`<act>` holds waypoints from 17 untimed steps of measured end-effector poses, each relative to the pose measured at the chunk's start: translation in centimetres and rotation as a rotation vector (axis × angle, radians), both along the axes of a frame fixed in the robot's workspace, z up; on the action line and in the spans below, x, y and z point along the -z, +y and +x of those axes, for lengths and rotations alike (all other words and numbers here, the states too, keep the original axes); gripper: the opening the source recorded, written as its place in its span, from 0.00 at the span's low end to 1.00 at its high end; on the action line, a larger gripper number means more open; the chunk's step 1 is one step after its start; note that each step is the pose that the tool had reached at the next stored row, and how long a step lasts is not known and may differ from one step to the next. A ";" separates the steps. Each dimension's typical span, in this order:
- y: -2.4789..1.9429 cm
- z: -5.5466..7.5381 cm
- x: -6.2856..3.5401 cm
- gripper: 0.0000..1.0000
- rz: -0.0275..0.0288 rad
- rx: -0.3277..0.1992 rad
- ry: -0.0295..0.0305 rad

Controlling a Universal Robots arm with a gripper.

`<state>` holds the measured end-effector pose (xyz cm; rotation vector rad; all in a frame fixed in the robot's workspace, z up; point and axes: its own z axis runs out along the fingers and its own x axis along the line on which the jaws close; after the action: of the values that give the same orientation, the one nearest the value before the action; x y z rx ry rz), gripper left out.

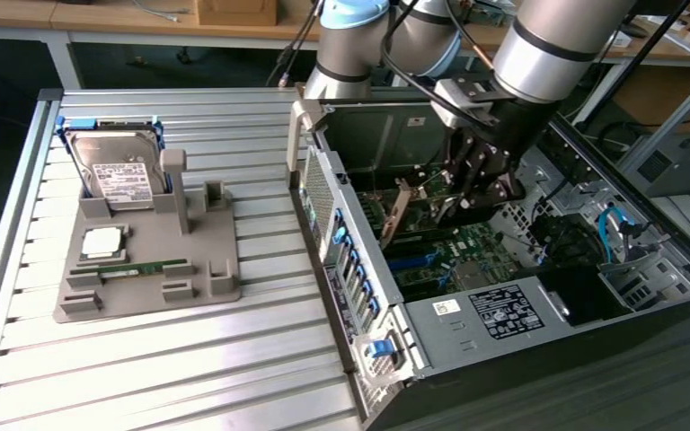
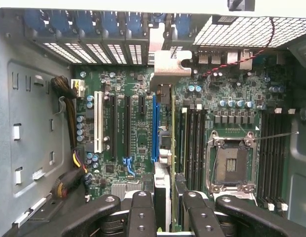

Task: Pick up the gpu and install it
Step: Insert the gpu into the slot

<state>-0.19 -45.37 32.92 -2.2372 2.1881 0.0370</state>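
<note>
The pincer (image 2: 165, 210) is gripping the gpu (image 2: 168, 148) edge-on, half closed on it, holding it above the motherboard (image 2: 138, 133) inside the computer case (image 1: 358, 269). If the card is tilting off the blue slot (image 2: 154, 126), pressing down could jam the connector or bend the bracket (image 2: 170, 61).
</note>
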 end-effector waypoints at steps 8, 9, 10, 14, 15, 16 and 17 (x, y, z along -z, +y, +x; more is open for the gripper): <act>0.00 -0.6 0.19 0.27 -0.0001 0.000 0.0001; 0.00 -0.7 0.23 0.27 0.0001 0.000 0.0000; 0.00 -0.8 0.28 0.27 0.0002 0.000 -0.0001; -0.01 -0.9 0.53 0.27 -0.0016 0.009 0.0001; -0.03 -0.9 0.62 0.27 -0.0020 0.015 0.0000; -0.05 -0.9 0.73 0.27 -0.0025 0.023 0.0001; -0.06 -0.9 0.82 0.27 -0.0034 0.028 0.0001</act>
<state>-1.05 -45.43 32.10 -2.2077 2.2210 0.0331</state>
